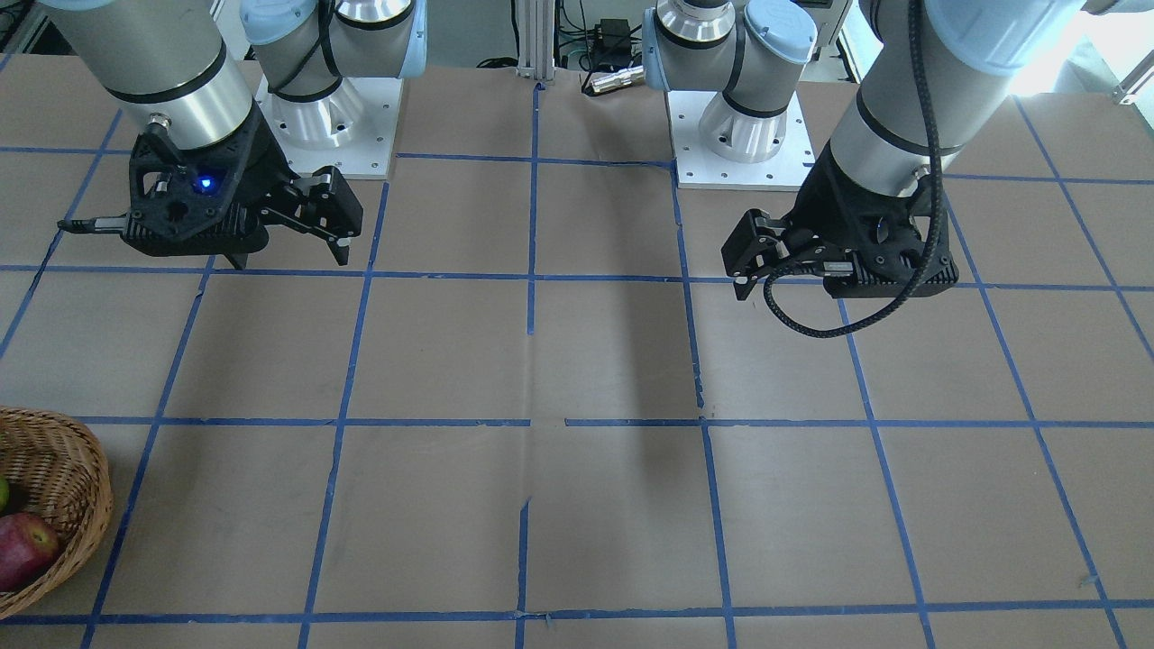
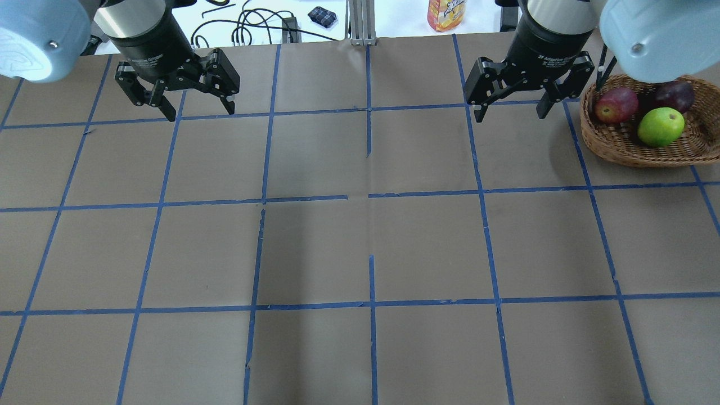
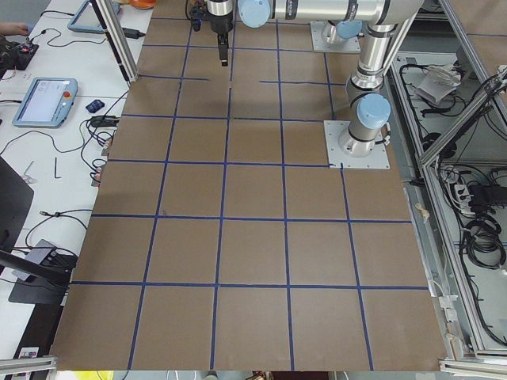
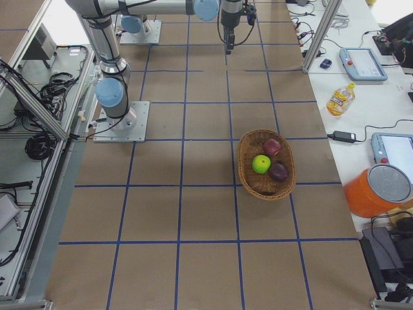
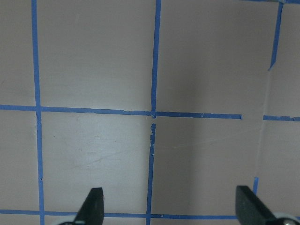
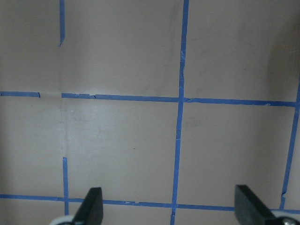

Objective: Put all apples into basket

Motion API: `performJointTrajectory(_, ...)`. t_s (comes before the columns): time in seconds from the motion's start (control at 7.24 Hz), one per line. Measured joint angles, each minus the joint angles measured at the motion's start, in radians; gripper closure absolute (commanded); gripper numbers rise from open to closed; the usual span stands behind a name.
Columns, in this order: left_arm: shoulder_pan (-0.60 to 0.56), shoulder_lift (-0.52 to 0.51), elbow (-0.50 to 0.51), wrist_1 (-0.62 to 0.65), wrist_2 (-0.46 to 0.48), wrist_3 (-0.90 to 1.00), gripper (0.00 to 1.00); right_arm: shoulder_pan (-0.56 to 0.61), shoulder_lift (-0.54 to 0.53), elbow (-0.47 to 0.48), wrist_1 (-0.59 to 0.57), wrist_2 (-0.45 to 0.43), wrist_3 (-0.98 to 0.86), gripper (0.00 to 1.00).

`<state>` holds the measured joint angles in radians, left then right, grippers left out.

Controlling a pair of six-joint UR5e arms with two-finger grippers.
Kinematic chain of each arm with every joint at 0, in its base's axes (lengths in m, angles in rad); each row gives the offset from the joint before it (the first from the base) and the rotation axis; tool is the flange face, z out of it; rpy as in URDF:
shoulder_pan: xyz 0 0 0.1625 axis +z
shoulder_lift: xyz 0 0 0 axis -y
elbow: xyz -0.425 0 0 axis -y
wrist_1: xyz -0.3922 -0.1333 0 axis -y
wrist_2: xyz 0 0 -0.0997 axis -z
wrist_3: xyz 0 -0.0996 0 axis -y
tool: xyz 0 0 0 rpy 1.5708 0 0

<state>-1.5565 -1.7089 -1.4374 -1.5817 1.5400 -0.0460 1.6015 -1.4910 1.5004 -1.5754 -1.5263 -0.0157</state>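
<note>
The table (image 2: 360,236) before me is covered in brown paper and ruled into squares with blue tape; beyond its far edge lies a white bench with cables. From overhead, my left gripper (image 2: 201,113) hangs over the far left squares with its fingers spread wide and nothing between them. My right gripper (image 2: 511,116) hangs the same way, spread and empty, to the left of the basket (image 2: 635,154). The basket sits at the far right of the table and holds all three apples: the red apple (image 2: 616,105) on the left, the maroon apple (image 2: 674,95) behind, and the green apple (image 2: 661,126) nearest me.

From across the table, both grippers hang above the paper, well apart from each other. The basket is cut off by a lower corner, with the red apple and a sliver of green showing inside.

From my left end, the gridded paper runs away along the table.

From my right end, the basket lies on the paper with the three apples touching one another inside it.

My left wrist camera shows two black fingertips far apart over taped paper, gripping nothing.

My right wrist camera shows the same.
</note>
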Motion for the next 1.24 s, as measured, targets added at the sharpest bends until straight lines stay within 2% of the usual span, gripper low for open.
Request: performJointTrajectory(1.24,-0.003,0.0,-0.003,0.0,0.005,-0.001,0.0,0.0,0.0,0.001,0.0,0.0,0.0,0.0)
